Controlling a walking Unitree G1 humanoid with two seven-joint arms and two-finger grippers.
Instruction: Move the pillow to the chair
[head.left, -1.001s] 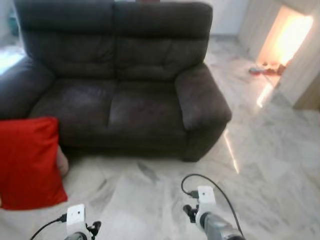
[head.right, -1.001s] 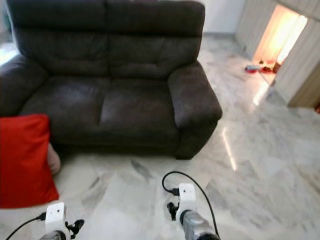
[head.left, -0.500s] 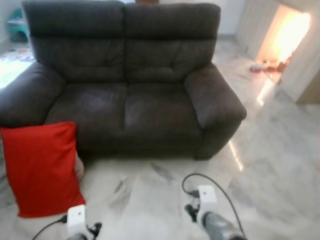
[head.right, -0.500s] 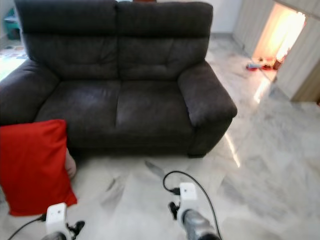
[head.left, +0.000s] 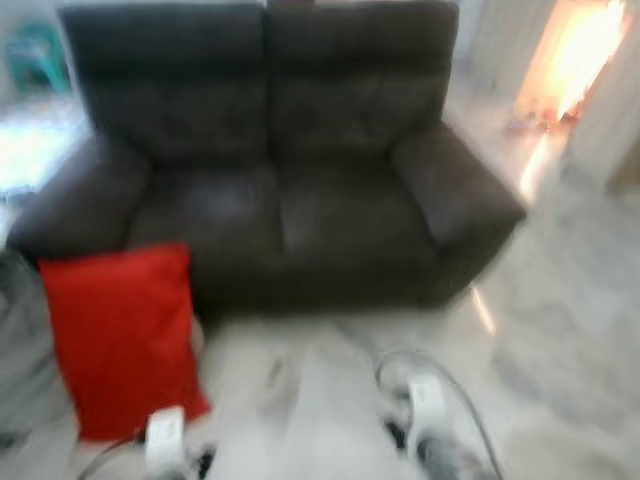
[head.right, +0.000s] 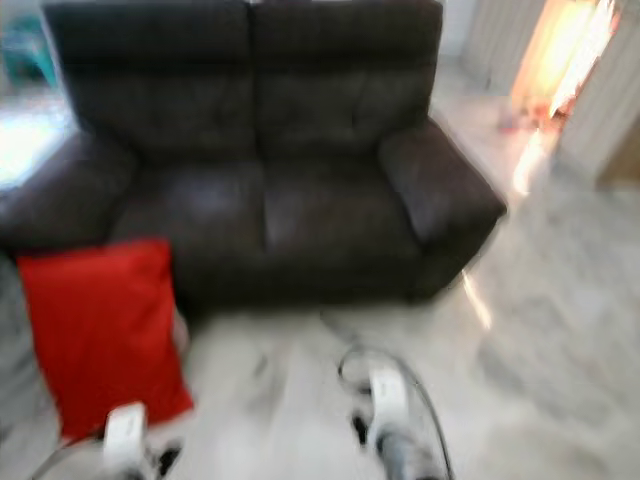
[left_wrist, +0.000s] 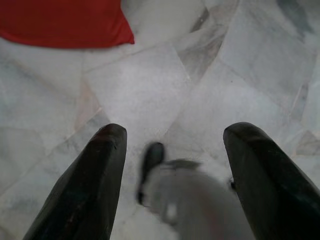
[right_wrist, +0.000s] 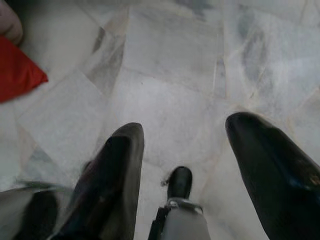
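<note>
A red pillow (head.left: 120, 335) stands on the marble floor, leaning against the front left corner of the dark sofa (head.left: 290, 170). Its lower edge (left_wrist: 60, 22) lies ahead of my left gripper (left_wrist: 175, 135), which is open with bare floor between its fingers. The left arm (head.left: 165, 440) hangs low, just in front of the pillow. My right gripper (right_wrist: 187, 127) is open too, over bare marble, and a corner of the pillow (right_wrist: 15, 75) lies off to its side. The right arm (head.left: 430, 430) hangs low at centre right. The head views are blurred.
The two-seat sofa spans the middle of the room. Something grey and blurred (head.left: 15, 350) sits at the left edge beside the pillow. A brightly lit doorway (head.left: 575, 60) opens at the far right. Open marble floor (head.left: 570, 330) stretches to the right of the sofa.
The camera has swung left, so sofa and pillow sit further right in the picture, now blurred. A grey shape has come into view at the left edge. The arms hang as before.
</note>
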